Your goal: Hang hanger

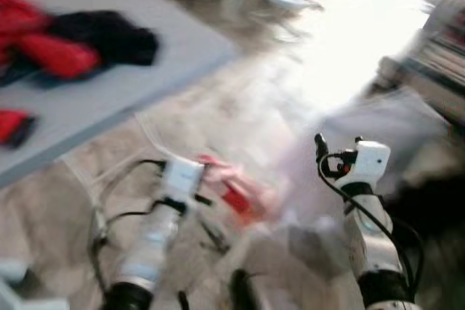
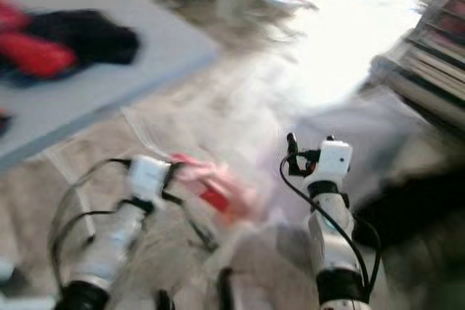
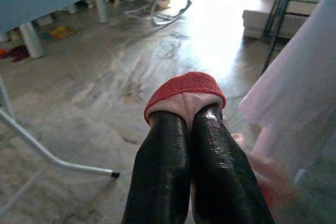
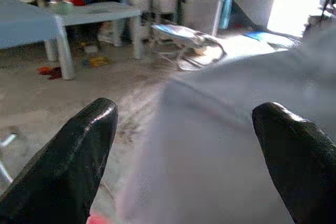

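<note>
Left hand (image 3: 191, 124) of ours pinches the red-and-pink garment (image 3: 185, 90) to carry it over the floor (image 3: 105, 87), right hand (image 4: 184, 156) spread empty.

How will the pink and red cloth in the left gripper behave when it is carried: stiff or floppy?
Probably floppy: the cloth bunches softly where the left gripper pinches it, and pale fabric hangs loose beside it. It looks light. It may swing or slip, since only a small fold is clamped.

A red and pink piece (image 3: 185, 90) of cloth is seen clamped between two closed black fingers (image 3: 163, 166). A pale pink garment (image 3: 299, 103) hangs just beside it. Its full shape cannot be told through blur.
</note>
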Controlling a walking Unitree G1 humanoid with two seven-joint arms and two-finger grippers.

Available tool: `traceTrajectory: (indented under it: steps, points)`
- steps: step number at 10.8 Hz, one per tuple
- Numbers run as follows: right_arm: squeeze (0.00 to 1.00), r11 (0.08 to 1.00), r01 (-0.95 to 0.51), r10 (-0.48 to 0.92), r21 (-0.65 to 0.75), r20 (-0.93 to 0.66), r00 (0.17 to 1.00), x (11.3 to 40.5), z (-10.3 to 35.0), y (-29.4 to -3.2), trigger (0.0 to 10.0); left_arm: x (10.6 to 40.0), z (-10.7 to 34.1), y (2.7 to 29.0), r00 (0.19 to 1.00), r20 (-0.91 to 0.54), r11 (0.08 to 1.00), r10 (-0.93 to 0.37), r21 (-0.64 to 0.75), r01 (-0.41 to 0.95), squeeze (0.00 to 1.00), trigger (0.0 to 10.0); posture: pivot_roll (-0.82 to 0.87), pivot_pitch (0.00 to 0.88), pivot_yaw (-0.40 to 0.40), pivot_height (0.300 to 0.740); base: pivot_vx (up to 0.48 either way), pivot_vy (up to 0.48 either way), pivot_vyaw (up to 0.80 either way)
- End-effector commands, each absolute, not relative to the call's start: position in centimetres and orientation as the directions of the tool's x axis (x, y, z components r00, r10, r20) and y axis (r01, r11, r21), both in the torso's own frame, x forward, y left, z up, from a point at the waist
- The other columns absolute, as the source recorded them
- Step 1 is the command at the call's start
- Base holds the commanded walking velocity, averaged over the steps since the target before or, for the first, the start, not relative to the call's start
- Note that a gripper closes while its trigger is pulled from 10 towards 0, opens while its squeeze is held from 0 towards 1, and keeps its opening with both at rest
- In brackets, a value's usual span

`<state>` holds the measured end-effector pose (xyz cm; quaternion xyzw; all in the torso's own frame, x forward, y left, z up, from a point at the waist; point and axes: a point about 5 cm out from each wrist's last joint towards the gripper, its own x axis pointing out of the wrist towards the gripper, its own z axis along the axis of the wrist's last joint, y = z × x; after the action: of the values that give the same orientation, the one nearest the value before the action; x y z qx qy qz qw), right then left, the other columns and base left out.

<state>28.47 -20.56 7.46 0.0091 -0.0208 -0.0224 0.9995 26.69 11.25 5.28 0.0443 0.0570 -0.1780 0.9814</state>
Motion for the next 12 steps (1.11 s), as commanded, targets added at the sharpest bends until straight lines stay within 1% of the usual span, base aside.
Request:
traceTrajectory:
  steps: [1, 6, 7, 9, 12]
  points:
    - [0.0, 0.998, 0.056, -0.057, 0.017, 0.035, 0.998, 28.4, 7.4, -20.7, 10.0, 26.9, 5.7, 11.0, 0.927, -0.116, 0.929, -0.358, 0.055, 0.365, 0.0, 10.0, -0.01, 0.121, -0.018, 0.74, 0.0, 0.0, -0.8]
    - [0.0, 0.998, 0.059, -0.06, 0.013, 0.032, 0.998, 28.1, 7.3, -20.7, 10.0, 27.2, 6.0, 11.6, 0.932, -0.13, 0.938, -0.339, 0.022, 0.345, 0.0, 10.0, -0.01, 0.13, -0.017, 0.74, 0.0, 0.0, -0.8]
    - [0.0, 0.998, 0.059, -0.06, 0.014, 0.032, 0.998, 28.1, 7.3, -20.7, 10.0, 27.1, 6.0, 11.7, 0.932, -0.134, 0.94, -0.336, 0.021, 0.342, 0.0, 10.0, -0.01, 0.133, -0.018, 0.74, 0.0, 0.247, -0.51]
    - [0.0, 0.998, 0.057, -0.057, 0.011, 0.03, 0.998, 28.0, 7.2, -20.7, 10.0, 27.2, 6.0, 12.0, 0.934, -0.138, 0.943, -0.329, 0.013, 0.334, 0.0, 10.0, -0.01, 0.139, -0.018, 0.74, 0.0, 0.311, 0.0]
    - [0.0, 0.998, 0.057, -0.057, 0.01, 0.026, 0.998, 27.9, 7.1, -20.7, 10.0, 27.2, 6.0, 12.0, 0.932, -0.145, 0.942, -0.333, 0.006, 0.337, 0.0, 10.0, -0.02, 0.14, -0.019, 0.74, 0.0, 0.48, 0.0]
